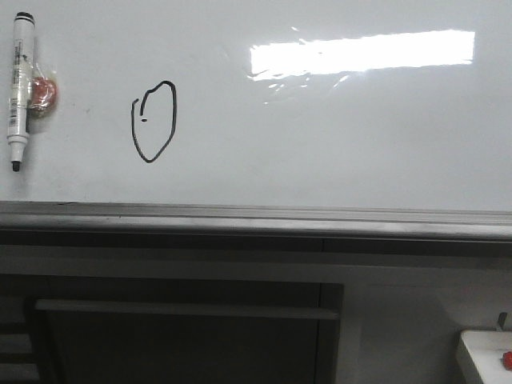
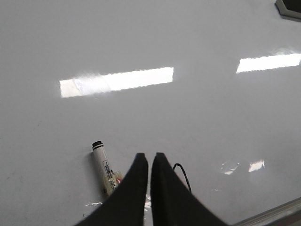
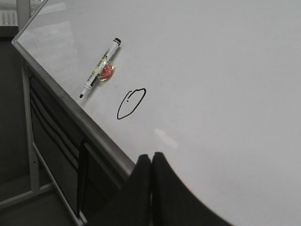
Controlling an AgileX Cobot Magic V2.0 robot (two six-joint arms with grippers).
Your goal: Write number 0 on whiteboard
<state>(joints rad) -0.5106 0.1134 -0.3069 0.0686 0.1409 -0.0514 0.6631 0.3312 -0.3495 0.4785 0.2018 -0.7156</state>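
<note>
I see the number 0 [image 1: 154,122] drawn, the marker [image 1: 20,90] lying left of it. Both claws, left claw [image 2: 150,162] and right claw [image 3: 151,162], are clenched and empty; I'd hold them off the whiteboard [image 1: 360,144].

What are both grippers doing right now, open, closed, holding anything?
Left gripper: closed, holding nothing; the marker lies on the whiteboard.
Right gripper: closed, holding nothing.

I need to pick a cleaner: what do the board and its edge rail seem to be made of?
Board: glossy white, likely coated or laminate; it mirrors the ceiling light sharply. Rail: grey brushed-looking metal, probably aluminium, with a dull sheen.
</note>
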